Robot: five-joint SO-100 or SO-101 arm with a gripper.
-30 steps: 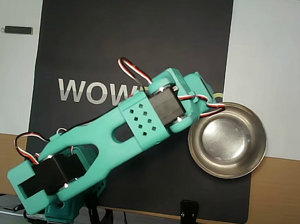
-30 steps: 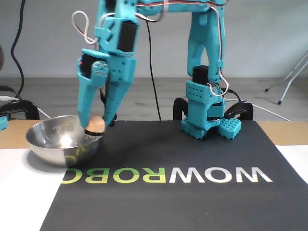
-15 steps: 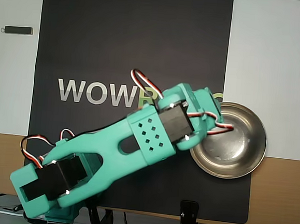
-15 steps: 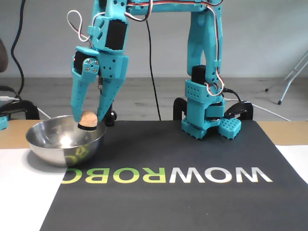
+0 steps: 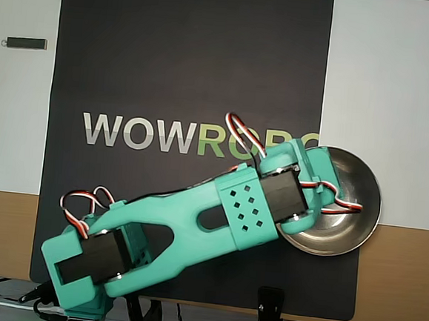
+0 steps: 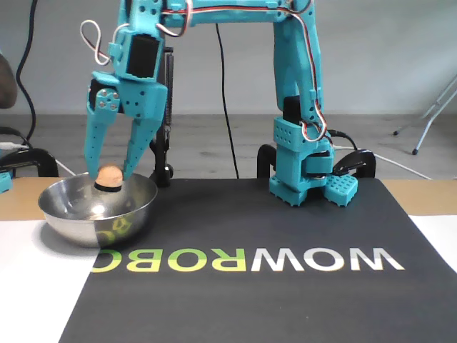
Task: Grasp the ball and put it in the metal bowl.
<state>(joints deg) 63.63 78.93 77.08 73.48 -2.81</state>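
Observation:
In the fixed view the small peach-orange ball point(image 6: 109, 176) sits between the tips of my teal gripper point(image 6: 108, 172), at about rim height over the metal bowl point(image 6: 71, 221). The two fingers point straight down and close on the ball from both sides. The shiny steel bowl stands at the left on the edge of the black mat. In the overhead view the bowl point(image 5: 360, 215) lies at the right edge of the mat. The gripper head point(image 5: 308, 194) covers its left part, and the ball is hidden under it.
A black mat with WOWROBO lettering point(image 5: 164, 134) covers the middle of the table. The arm's base point(image 6: 303, 171) stands at the far edge in the fixed view. A small dark stick point(image 5: 25, 43) lies on the white surface at the upper left in the overhead view. Cables run behind the base.

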